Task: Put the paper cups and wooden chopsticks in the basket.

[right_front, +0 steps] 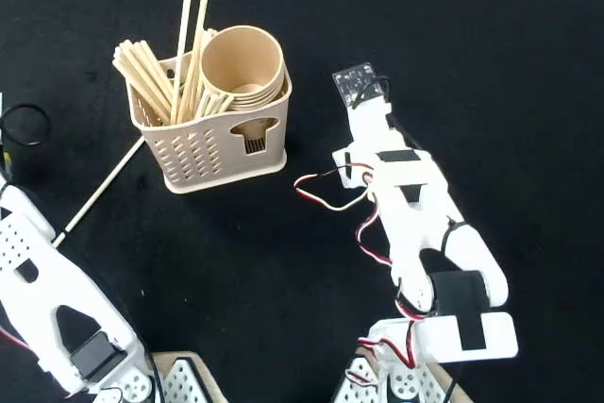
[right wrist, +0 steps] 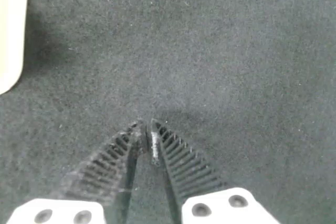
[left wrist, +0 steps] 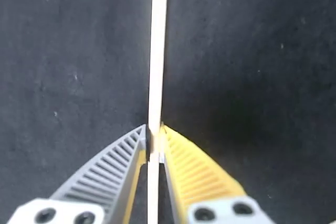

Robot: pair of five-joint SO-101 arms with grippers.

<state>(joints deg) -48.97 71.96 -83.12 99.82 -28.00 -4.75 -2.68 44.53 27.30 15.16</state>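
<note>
Basket w/ stacked paper cups + chopstick bundle. Left gripper clamped on lone chopstick; right gripper closed, empty.

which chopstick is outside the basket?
The lone chopstick pinched in the left gripper, slanting beside the basket; the other chopsticks stand inside it.

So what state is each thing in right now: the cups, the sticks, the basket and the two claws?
basket: upright, holding cups and chopsticks.
paper cups: stacked, mouth up, in the basket.
chopsticks: standing in the basket, leaning.
single chopstick: outside the basket, gripped.
left gripper: shut on the single chopstick.
right gripper: shut, empty.
</note>
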